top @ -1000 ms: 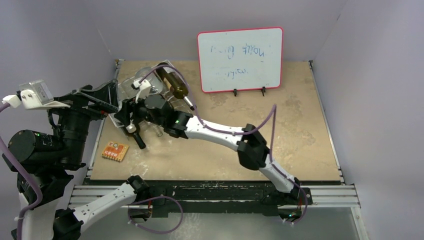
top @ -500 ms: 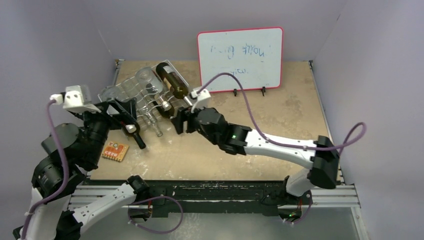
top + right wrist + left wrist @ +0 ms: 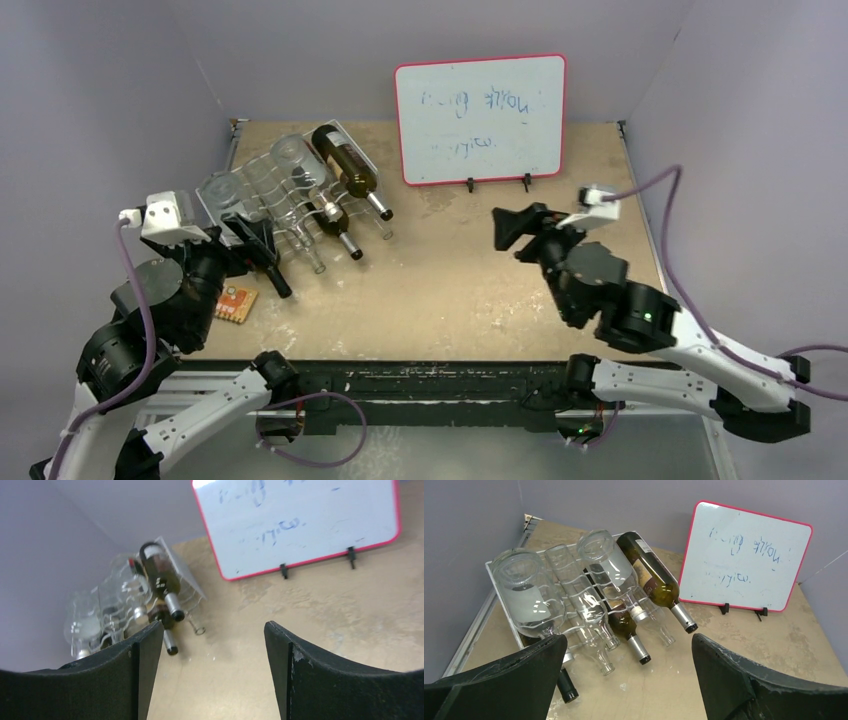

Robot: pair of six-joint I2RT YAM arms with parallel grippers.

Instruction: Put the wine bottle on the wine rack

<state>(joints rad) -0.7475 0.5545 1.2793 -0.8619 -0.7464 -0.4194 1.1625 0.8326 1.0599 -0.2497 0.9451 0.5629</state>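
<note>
The white wire wine rack (image 3: 296, 212) stands at the far left of the table and holds several clear and dark bottles lying down. The dark wine bottle (image 3: 345, 165) with a silver neck lies on the rack's top right, neck towards the table's middle; it also shows in the left wrist view (image 3: 655, 579) and the right wrist view (image 3: 158, 576). My left gripper (image 3: 250, 245) is open and empty, just in front of the rack's near left end. My right gripper (image 3: 515, 232) is open and empty, well to the right of the rack. Both wrist views show wide-apart fingers (image 3: 514, 680) (image 3: 310, 675).
A red-framed whiteboard (image 3: 480, 120) stands on clips at the back centre. A small orange card (image 3: 230, 303) lies near the table's left front edge. A black-capped bottle neck (image 3: 278, 285) pokes out low from the rack. Grey walls close three sides.
My right arm has drawn back from the rack to the right side of the table, empty. My left arm has dropped lower. The dark bottle stays on the rack.
</note>
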